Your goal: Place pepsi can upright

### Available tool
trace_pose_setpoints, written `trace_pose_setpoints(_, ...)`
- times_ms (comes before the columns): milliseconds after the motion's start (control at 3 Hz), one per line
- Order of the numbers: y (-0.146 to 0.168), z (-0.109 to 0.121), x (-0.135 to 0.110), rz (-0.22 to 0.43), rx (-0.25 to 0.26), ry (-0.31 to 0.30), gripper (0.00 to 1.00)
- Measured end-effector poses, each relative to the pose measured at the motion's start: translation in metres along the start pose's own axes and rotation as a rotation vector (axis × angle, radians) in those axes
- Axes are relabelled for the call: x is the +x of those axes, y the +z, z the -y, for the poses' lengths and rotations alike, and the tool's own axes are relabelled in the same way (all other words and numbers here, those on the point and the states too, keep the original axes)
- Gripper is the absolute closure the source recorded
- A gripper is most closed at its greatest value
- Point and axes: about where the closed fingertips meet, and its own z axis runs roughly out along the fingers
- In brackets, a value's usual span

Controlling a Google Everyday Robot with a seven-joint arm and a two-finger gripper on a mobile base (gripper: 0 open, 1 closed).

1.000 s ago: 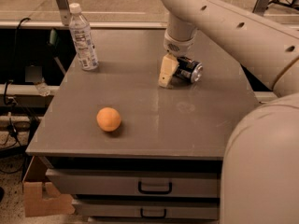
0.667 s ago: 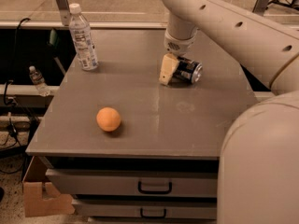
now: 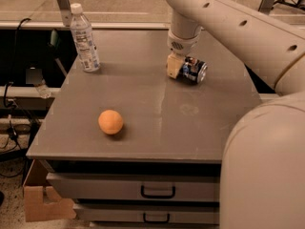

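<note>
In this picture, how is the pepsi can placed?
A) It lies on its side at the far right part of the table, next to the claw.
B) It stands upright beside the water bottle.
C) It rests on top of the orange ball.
A: the pepsi can lies on its side, with the claw down at its left end, well apart from the water bottle.

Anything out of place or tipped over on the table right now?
Yes: the small dark blue aluminium pepsi can lies on its side on the far side of the grey table, beside the gripper.
</note>
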Motion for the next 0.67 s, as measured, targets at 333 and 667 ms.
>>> trace_pose_setpoints(333,-0.032,-0.001,-0.003,0.121,-0.017,-0.014,1.00)
trace_pose_setpoints(667,-0.087,0.007,0.006,0.369,-0.044,-0.034,1.00)
